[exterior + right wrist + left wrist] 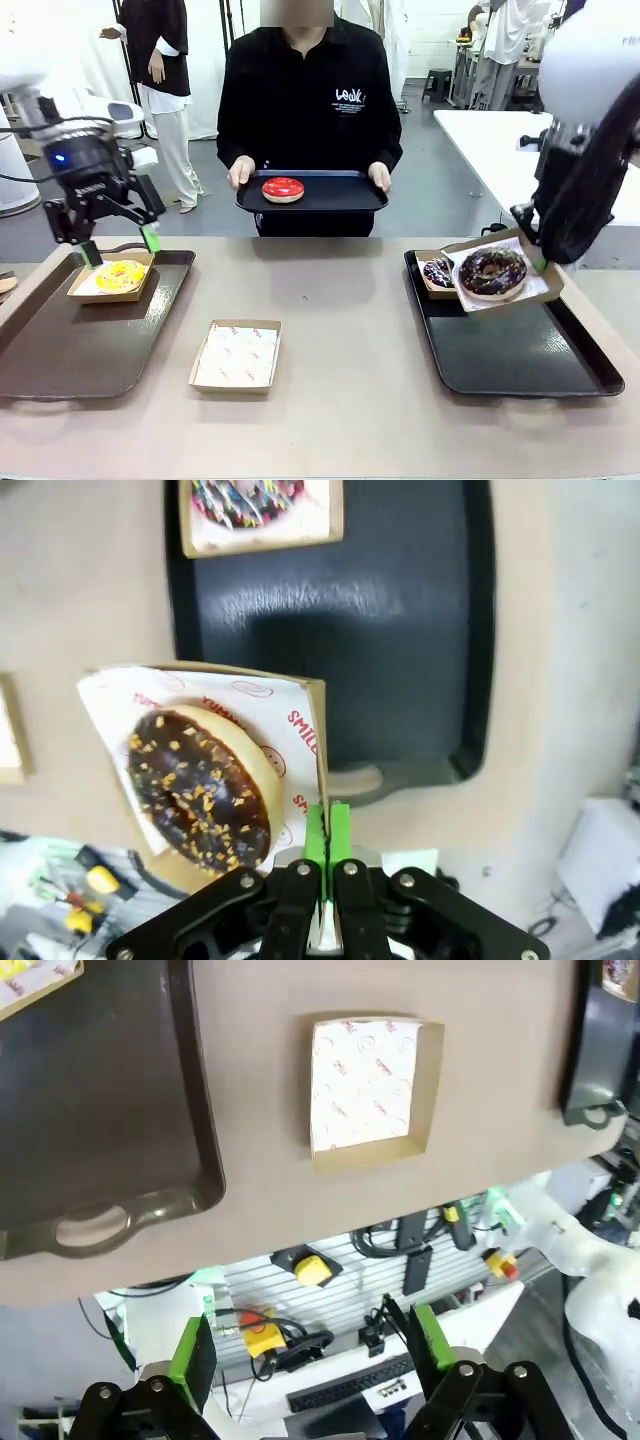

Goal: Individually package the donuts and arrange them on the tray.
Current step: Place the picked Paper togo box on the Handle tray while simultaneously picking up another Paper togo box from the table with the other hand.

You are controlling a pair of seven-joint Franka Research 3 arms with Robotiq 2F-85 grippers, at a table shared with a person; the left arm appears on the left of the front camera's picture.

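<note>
The right end effector pinches the thin cardboard wall of a paper-lined box carrying the chocolate donut, tilted above the black tray, beside the boxed purple-brown donut. The glossy ring looks soft, light and smearable; the stiff box rim is the safer hold. The left end effector hangs spread over the yellow sprinkled donut, boxed at the far edge of the brown tray. A person's tray bears the red donut.

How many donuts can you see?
4: yellow donut boxed on the left tray, red donut on the person's tray, chocolate donut in the box the right gripper holds, sprinkled donut boxed on the right tray.
</note>
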